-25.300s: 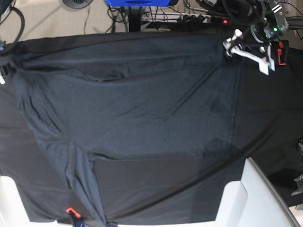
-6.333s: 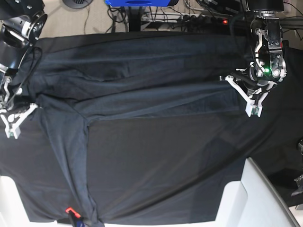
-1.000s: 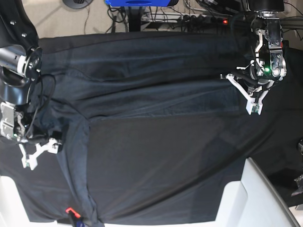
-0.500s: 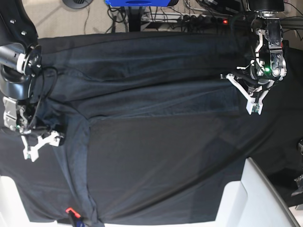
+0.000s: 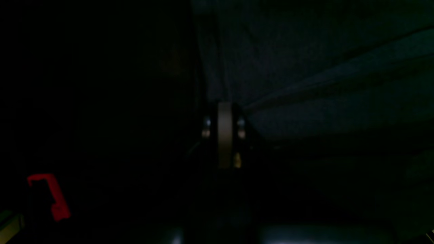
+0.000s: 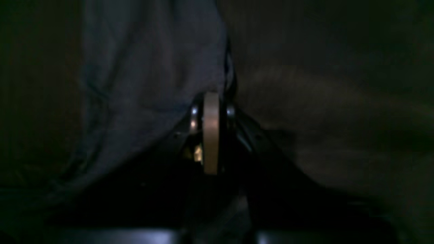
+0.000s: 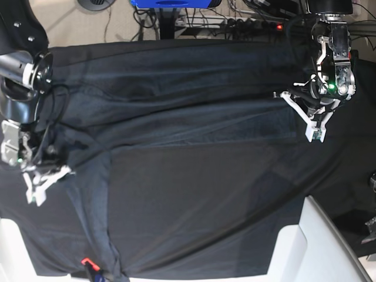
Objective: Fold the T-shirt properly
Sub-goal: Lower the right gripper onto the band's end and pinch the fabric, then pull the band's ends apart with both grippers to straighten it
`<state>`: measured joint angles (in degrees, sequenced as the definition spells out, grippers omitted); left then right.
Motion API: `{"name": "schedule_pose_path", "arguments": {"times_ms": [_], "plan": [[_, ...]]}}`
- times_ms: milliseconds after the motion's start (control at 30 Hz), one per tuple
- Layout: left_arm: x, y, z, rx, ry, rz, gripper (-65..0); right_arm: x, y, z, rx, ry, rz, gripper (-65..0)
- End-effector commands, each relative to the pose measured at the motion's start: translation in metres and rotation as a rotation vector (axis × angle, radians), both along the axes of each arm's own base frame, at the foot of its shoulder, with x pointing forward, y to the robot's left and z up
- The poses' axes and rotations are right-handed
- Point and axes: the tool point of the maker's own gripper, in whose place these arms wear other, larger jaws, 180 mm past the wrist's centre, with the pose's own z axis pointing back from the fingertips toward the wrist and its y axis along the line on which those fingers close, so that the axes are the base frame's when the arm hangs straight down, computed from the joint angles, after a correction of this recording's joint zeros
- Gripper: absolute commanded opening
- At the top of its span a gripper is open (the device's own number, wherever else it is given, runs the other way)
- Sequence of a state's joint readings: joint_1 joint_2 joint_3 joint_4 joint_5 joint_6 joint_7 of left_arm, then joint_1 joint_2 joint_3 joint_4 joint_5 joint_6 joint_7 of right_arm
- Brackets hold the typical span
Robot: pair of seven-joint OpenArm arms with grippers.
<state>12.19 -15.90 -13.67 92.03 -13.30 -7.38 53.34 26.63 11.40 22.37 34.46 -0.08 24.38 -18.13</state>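
Two arms work over the table cloth (image 7: 346, 176) from opposite sides of the base view. Part of the frame is filled by the T-shirt (image 7: 188, 106), a dark slate-grey knit; its body lies as a wide band across the upper half, and one narrower strip of it runs down the lower left toward the bottom edge. Under it the cloth is blacker and smoother, and it shows bare in the middle and lower right.

At the left edge, a little below the middle, stands the right gripper (image 7: 40, 182). Its white fingers (image 7: 35, 189) are pressed together, and in the right wrist view a fold of the grey fabric (image 6: 145, 84) meets the fingertips, so it seems to pinch the shirt edge there; the picture is too dark to be sure.

At the upper right stands the left gripper (image 7: 313, 124), just at the right end of the shirt band. Its fingers are also closed. In the left wrist view, which is very dark, a shirt edge runs down to the tip, but whether fabric sits between the fingers I cannot tell. In that view's lower left, a small red clip (image 5: 51, 196) is visible.
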Motion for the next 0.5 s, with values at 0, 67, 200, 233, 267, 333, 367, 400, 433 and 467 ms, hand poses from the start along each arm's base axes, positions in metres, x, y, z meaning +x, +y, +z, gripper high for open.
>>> {"name": "schedule_pose_path", "arguments": {"times_ms": [0, 67, 200, 233, 267, 333, 367, 400, 433, 467], "plan": [[0.009, 0.006, 0.011, 0.023, -0.038, -0.004, -65.0, 0.02, -0.015, 0.028, -0.03, -0.068, -0.011, -64.8], [0.009, 0.006, 0.012, 0.024, -0.039, -0.005, -65.0, 0.018, -0.02, 0.036, -0.056, -0.054, -0.003, -64.8], [0.014, 0.004, 0.018, 0.022, -0.059, -0.01, -65.0, 0.017, -0.026, 0.05, -0.098, -0.046, 0.007, -64.8], [0.016, 0.003, 0.021, 0.023, -0.07, -0.014, -65.0, 0.016, -0.027, 0.051, -0.105, -0.042, 0.008, -64.8], [0.019, 0.001, 0.026, 0.024, -0.085, -0.02, -65.0, 0.016, -0.029, 0.055, -0.113, -0.042, 0.009, -64.8], [0.023, -0.001, 0.034, 0.028, -0.11, -0.029, -65.0, 0.012, -0.031, 0.057, -0.129, -0.03, 0.013, -64.8], [0.025, -0.002, 0.038, 0.03, -0.12, -0.033, -65.0, 0.011, -0.031, 0.061, -0.139, -0.035, 0.014, -64.8], [0.028, -0.002, 0.042, 0.035, -0.133, -0.039, -65.0, 0.012, -0.032, 0.066, -0.15, -0.047, 0.015, -64.8], [0.029, -0.003, 0.045, 0.036, -0.142, -0.041, -65.0, 0.012, -0.033, 0.071, -0.16, -0.06, 0.016, -64.8], [0.032, -0.003, 0.049, 0.038, -0.153, -0.044, -65.0, 0.012, -0.034, 0.075, -0.169, -0.067, 0.016, -64.8]]}}
